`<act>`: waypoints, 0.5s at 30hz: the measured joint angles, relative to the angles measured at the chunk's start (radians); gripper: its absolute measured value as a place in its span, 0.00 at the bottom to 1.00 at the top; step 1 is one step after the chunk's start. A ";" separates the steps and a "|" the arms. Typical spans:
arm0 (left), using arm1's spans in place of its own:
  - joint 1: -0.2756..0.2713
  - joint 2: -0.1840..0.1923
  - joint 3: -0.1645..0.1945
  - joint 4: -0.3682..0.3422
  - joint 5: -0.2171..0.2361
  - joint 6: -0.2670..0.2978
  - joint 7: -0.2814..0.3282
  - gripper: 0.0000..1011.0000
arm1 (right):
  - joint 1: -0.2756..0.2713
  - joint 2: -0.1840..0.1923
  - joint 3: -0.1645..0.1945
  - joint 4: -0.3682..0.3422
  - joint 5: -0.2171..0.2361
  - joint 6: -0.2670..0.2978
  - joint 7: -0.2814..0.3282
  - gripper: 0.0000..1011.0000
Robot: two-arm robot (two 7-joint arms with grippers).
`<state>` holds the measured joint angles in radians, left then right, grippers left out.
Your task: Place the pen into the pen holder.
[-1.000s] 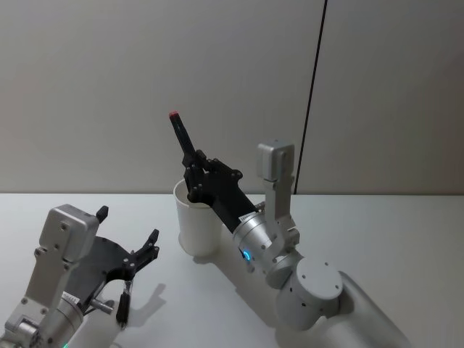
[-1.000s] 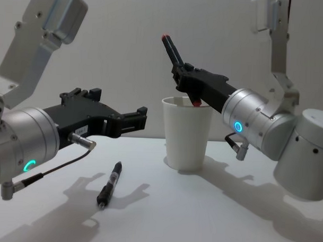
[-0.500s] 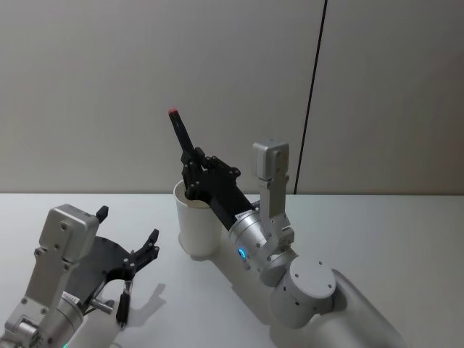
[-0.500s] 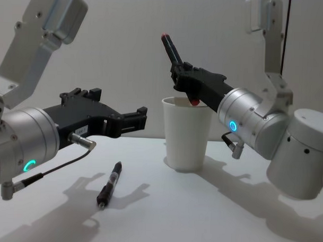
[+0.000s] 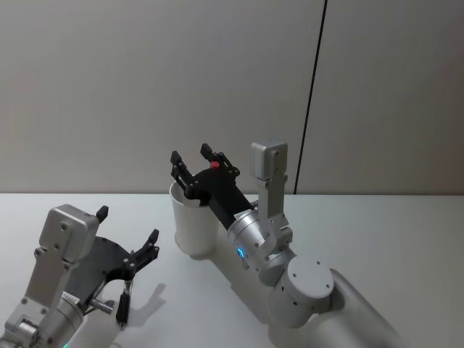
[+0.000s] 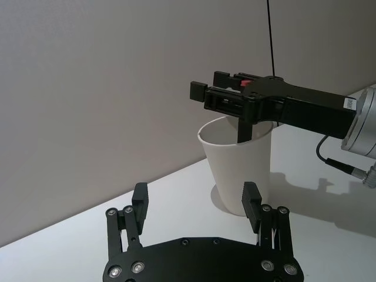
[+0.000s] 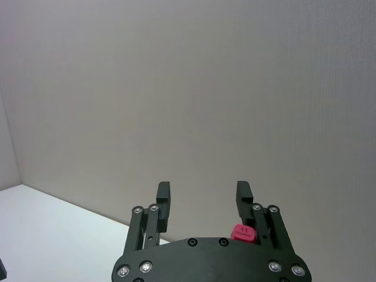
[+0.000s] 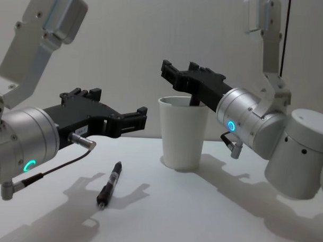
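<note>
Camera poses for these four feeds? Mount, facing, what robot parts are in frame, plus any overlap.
Head: on the head, facing forward and down; pen holder, left end effector, right end effector.
Chest: lower, looking across the table; pen holder side-on, loose pen, both end effectors.
Left wrist: behind its own open fingers, facing the pen holder and right end effector.
Right wrist: behind its own open fingers, facing the wall; red pen cap by them.
Shared: head and chest both show the pen holder and both end effectors.
</note>
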<state>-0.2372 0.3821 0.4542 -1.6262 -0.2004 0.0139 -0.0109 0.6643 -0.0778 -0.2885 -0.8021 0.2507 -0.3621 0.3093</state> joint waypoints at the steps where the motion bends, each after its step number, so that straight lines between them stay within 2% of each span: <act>1: 0.000 0.000 0.000 0.000 0.000 0.000 0.000 0.99 | 0.000 0.000 0.000 0.001 0.000 0.000 0.000 0.69; 6: 0.000 0.000 0.000 0.000 0.000 0.000 0.000 0.99 | 0.001 -0.001 0.000 0.002 -0.002 -0.002 -0.002 0.82; 7: 0.000 0.000 0.000 0.000 0.000 0.000 0.000 0.99 | 0.001 -0.001 0.000 0.003 -0.002 -0.002 -0.002 0.87; 12: 0.000 0.000 0.000 0.000 0.000 0.000 0.000 0.99 | 0.001 -0.001 0.000 0.004 -0.002 -0.003 -0.002 0.98; 15: 0.000 0.000 0.000 0.000 0.000 0.000 0.000 0.99 | 0.002 -0.001 0.001 0.004 -0.002 -0.003 -0.002 0.99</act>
<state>-0.2371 0.3821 0.4542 -1.6262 -0.2004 0.0138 -0.0109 0.6658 -0.0792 -0.2879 -0.7982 0.2482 -0.3655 0.3071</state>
